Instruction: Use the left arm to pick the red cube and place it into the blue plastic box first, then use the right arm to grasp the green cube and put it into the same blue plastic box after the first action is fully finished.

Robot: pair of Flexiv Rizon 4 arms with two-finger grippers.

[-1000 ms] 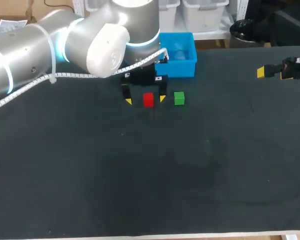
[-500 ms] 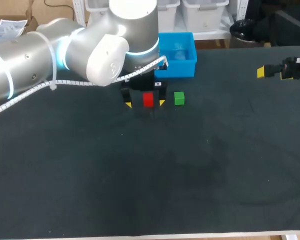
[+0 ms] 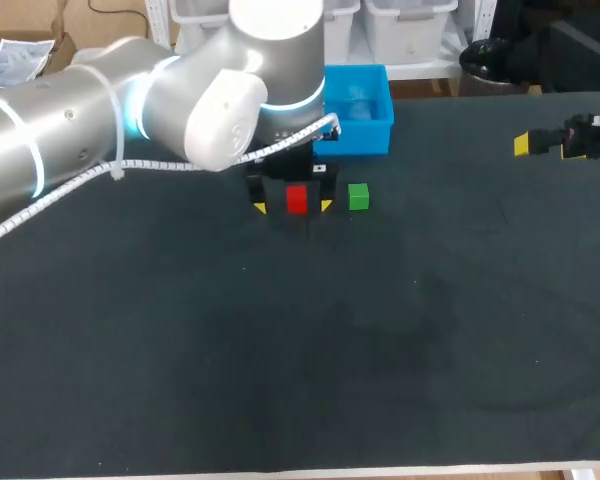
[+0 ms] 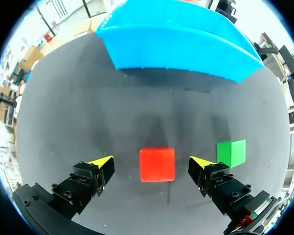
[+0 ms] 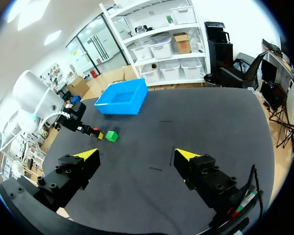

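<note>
The left gripper sits low on the table, upper centre of the head view, fingers spread wide and gripping nothing. The red cube rests on the dark table between the yellow tips, with a gap on each side in the left wrist view. The green cube lies just right of the right-hand finger. The blue plastic box stands just behind both cubes. The right gripper hangs at the far right edge, also spread open and empty.
</note>
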